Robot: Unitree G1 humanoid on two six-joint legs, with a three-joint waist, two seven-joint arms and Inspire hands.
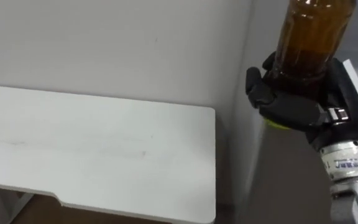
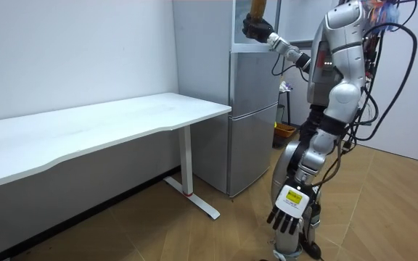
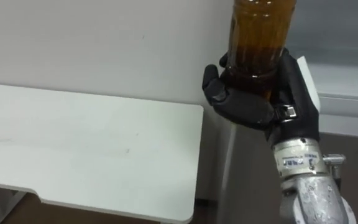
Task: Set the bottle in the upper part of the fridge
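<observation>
Now, the right hand (image 1: 297, 102) had its fingers curled round the upright bottle (image 1: 312, 37), level with the fridge (image 2: 254, 94) top; it needed steady, vertical carrying in. Left hand (image 2: 289, 214) hung slack-fingered.

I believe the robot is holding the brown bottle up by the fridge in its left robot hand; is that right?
Not quite: the brown bottle is held up by the fridge in the right robot hand, as the left eye view shows; the left robot hand hangs open low in the room view.
</observation>
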